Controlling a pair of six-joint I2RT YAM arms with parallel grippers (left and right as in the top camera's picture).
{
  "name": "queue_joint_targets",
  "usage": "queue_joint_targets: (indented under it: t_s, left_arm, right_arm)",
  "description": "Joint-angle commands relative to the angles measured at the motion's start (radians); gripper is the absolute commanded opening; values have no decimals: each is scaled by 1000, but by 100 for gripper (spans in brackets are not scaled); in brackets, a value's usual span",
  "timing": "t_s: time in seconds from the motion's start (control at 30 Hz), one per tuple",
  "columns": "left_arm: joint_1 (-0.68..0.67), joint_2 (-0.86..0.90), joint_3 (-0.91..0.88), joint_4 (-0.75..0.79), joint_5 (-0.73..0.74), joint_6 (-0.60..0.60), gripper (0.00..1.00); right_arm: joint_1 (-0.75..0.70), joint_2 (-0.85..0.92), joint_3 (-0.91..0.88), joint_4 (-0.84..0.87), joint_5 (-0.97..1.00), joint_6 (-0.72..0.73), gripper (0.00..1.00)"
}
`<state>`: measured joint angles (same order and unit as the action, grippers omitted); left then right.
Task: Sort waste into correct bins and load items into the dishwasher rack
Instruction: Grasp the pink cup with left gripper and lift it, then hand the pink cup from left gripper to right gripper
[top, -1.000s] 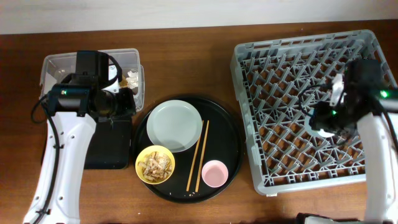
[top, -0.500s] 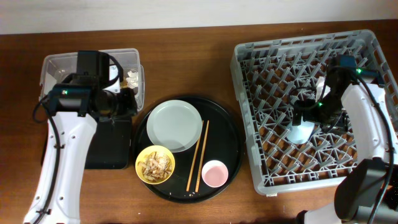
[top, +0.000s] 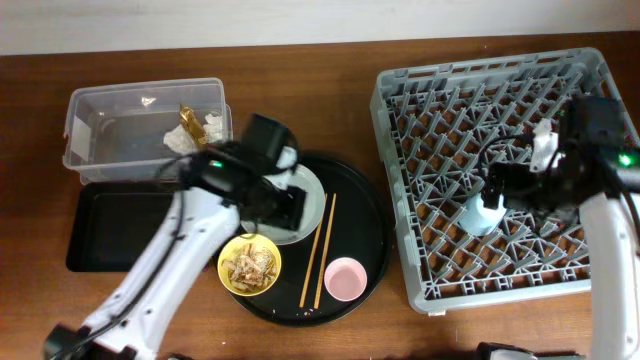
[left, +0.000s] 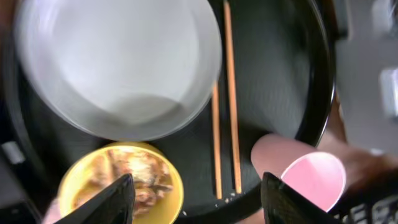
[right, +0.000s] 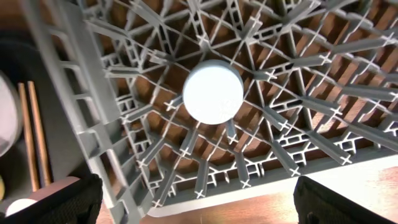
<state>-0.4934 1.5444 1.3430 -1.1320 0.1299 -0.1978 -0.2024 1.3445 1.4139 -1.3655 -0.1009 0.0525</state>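
Left hand (left: 199, 198) shifted over plate (left: 118, 62), part open

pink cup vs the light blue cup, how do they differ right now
The round pink cup stands mouth up; the light blue cup is turned over, base up. The pink one sits on the round black tray; the blue one sits among the pegs of the grey plastic dishwasher rack. Both are small round cups.
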Motion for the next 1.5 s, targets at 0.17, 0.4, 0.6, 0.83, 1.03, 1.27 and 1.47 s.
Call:
queue_joint_targets:
  t_s: [0.17, 0.4, 0.6, 0.83, 1.03, 1.27, 1.47]
  left_arm:
    - [-216, 116, -146, 93, 58, 12, 63]
    - [-265, 210, -183, 217, 57, 8, 24]
    - [-259, 212, -155, 229, 0, 8, 0]
    - [-11, 55, -13, 256, 69, -34, 0]
    - [259, 73, -16, 511, 713, -183, 0]
    - [266, 141, -16, 715, 1128, -214, 0]
    - [224, 140, -16, 765, 1218, -230, 0]
  right_arm:
    - [-7, -13, 13, -8, -27, 5, 99]
    - [-7, -13, 13, -8, -27, 6, 99]
    - [-7, -13, 13, -8, -27, 5, 99]
    - [-7, -13, 13, 19, -24, 6, 99]
    - [-2, 28, 9, 43, -502, -189, 99]
    - [143, 162, 9, 49, -1028, -468, 99]
    - [264, 242, 9, 161, -1192, -517, 99]
